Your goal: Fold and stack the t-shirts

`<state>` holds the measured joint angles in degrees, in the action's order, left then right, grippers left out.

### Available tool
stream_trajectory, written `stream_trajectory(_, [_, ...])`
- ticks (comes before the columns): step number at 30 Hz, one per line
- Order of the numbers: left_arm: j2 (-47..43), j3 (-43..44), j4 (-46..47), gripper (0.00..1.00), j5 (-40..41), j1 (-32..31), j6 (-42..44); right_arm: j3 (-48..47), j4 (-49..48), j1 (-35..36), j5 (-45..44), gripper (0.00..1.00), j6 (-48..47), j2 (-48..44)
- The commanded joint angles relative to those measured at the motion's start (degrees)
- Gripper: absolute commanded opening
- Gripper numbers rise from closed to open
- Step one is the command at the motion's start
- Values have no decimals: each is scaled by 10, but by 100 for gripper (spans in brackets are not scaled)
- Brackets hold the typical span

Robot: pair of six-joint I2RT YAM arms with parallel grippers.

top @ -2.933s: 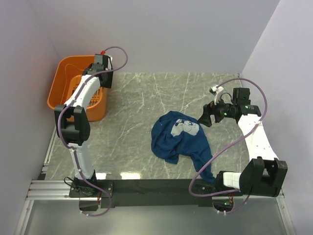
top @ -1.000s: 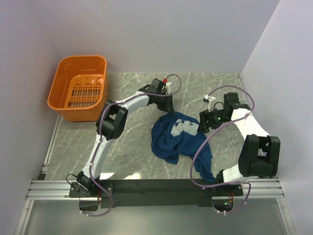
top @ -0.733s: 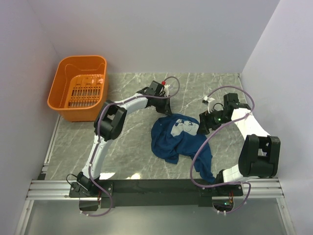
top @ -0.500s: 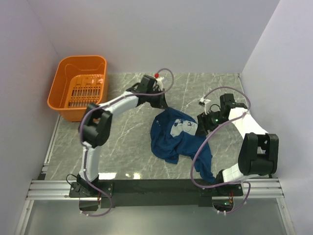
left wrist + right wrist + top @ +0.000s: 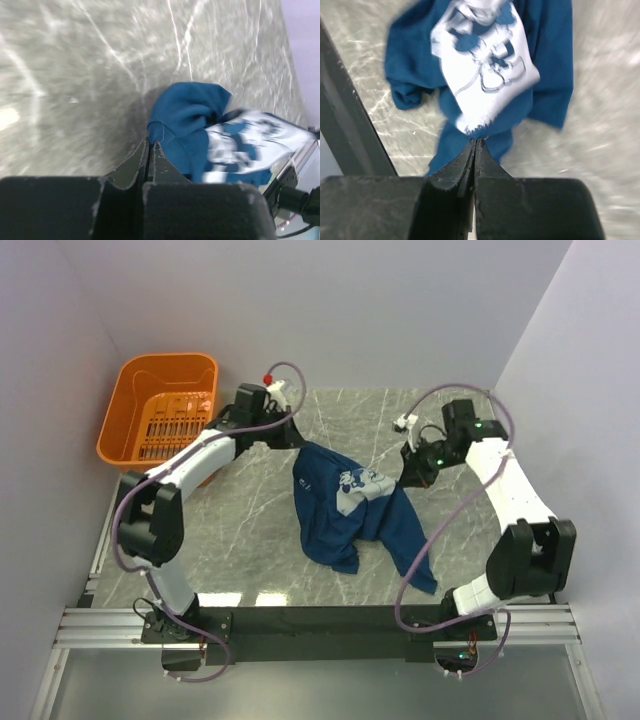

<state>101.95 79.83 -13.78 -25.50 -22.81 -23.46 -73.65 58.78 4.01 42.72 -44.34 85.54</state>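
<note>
Blue cotton t-shirt (image 5: 185, 110) edge clamped between pressed-together fingers (image 5: 127, 170) of left gripper (image 5: 149, 150); right gripper (image 5: 475, 145) pinches opposite edge likewise. Cloth sags bunched over table (image 5: 250, 530) middle. Risk: shallow bites slip under stretch; twisted cloth lays crooked

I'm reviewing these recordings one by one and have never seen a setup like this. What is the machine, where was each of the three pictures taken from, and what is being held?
Two white robot arms are bolted at the near edge of a table. The wide picture comes from a fixed camera above and behind them. The other two come from a camera on each wrist, looking along that arm's own claw. On the grey marble table there is a dark blue t-shirt with a white cartoon print, and an orange basket stands at the far left corner. The left claw and the right claw are each shut on an edge of the t-shirt, which spreads between them.
</note>
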Motion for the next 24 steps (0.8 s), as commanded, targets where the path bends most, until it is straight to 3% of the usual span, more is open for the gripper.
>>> stream_trajectory(1, [-87, 2, 12, 0, 22, 21, 3, -86, 166, 0, 67, 0, -163, -50])
stream_trajectory(2, [-95, -4, 8, 0, 34, 28, 4, -108, 200, 0, 74, 0, -235, -54])
stream_trajectory(4, [-121, -11, -7, 0, 49, 36, 10, -105, 240, 9, 52, 0, -258, -82])
stream_trajectory(8, [-158, -34, -34, 0, 77, 57, 22, 42, 239, 62, -82, 0, -374, -194])
stream_trajectory(13, [-199, -76, -41, 0, 63, 67, 25, 180, 238, 155, -165, 3, -378, -273])
stream_trajectory(15, [-215, -107, -45, 1, 52, 67, 20, 213, 231, 181, -159, 13, -366, -281])
stream_trajectory(16, [-222, -118, -48, 0, 38, 67, 18, 217, 228, 187, -154, 26, -359, -281])
stream_trajectory(17, [-230, -143, -55, 0, 32, 66, 17, 215, 221, 187, -149, 31, -339, -281])
stream_trajectory(20, [-265, -195, -84, 0, 8, 66, 7, 190, 141, 178, -129, 38, -232, -276])
stream_trajectory(24, [-324, -261, -109, 0, -4, 66, -22, 153, 3, 111, -93, 45, -85, -213])
